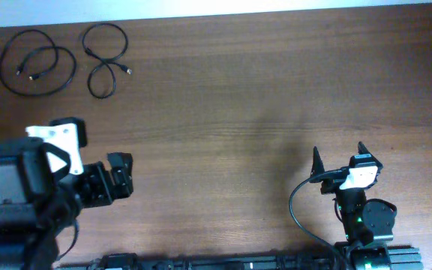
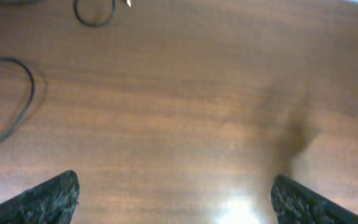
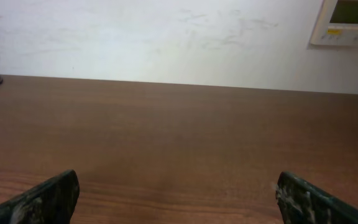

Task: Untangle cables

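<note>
Dark textured fingers (image 2: 48, 199) of the left hand (image 1: 124, 174) stand wide apart and empty over the brown wooden tabletop (image 1: 238, 97). Likewise the right hand (image 1: 340, 156) gapes, holding nothing. Thin black cables (image 1: 37, 61) lie in separate loose loops at the tabletop's far left corner, well apart from both hands.
</note>
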